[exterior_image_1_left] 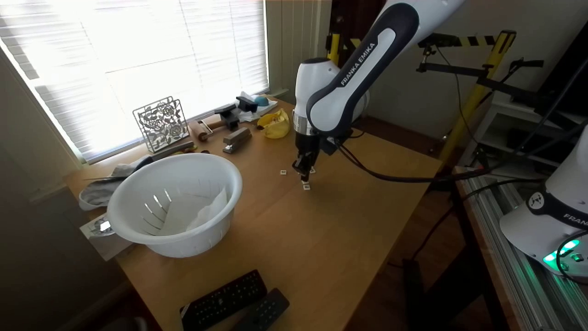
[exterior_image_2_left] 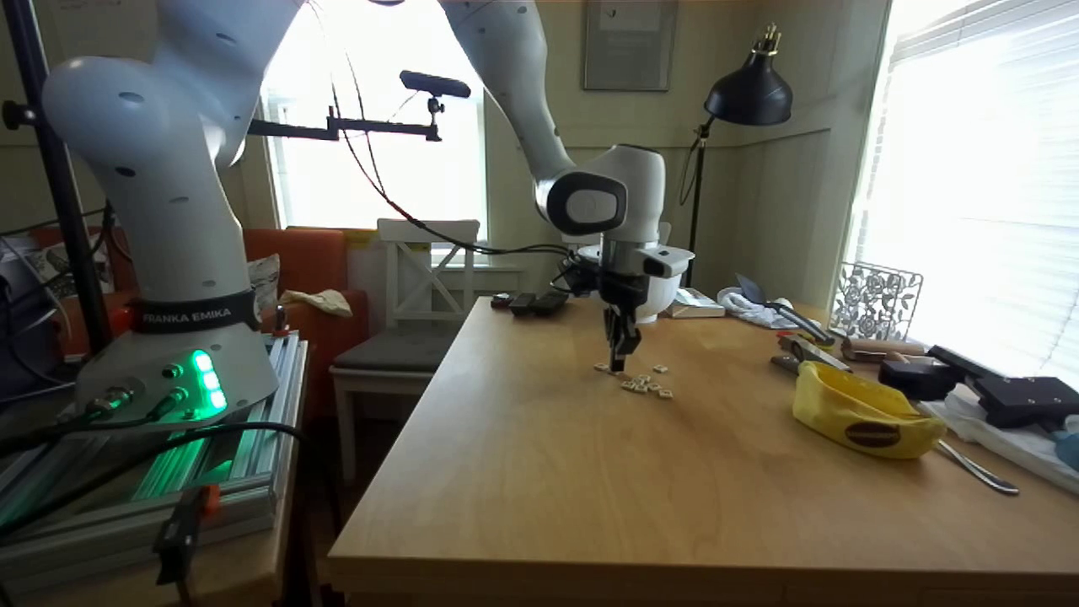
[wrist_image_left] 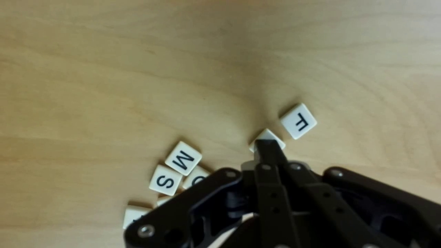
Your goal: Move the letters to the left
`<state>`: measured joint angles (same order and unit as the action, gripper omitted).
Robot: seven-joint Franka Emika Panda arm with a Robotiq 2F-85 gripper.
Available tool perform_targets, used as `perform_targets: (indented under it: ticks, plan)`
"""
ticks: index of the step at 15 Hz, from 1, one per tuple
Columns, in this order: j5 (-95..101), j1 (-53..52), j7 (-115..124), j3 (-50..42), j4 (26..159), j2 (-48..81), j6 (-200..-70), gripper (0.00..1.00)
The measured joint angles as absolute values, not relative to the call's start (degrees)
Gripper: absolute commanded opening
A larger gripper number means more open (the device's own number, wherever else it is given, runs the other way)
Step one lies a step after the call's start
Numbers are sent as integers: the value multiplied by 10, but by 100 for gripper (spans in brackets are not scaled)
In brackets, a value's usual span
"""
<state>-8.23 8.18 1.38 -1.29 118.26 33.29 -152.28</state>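
The letters are small whitish square tiles lying on the wooden table. In the wrist view one tile marked F lies just beyond the fingertips. A pale tile is partly covered by my shut gripper, whose tips stand over or against it; I cannot tell if they touch. To the left are a tile marked M, a tile marked S and others partly hidden behind the gripper. In an exterior view the gripper points straight down beside a loose cluster of letters. Nothing shows between the fingers.
A large white bowl and black remotes share the table. A yellow object, a stapler, a rolling pin and a patterned metal holder line the window side.
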Motion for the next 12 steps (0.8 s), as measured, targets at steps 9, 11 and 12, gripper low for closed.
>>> perform_targets:
  ticks: [9, 11, 12]
  plan:
    - [-86, 82, 32, -13, 1182, 333, -1520, 0]
    - [-88, 82, 32, -13, 1182, 333, -1518, 0]
    - [-88, 82, 32, -13, 1182, 333, -1517, 0]
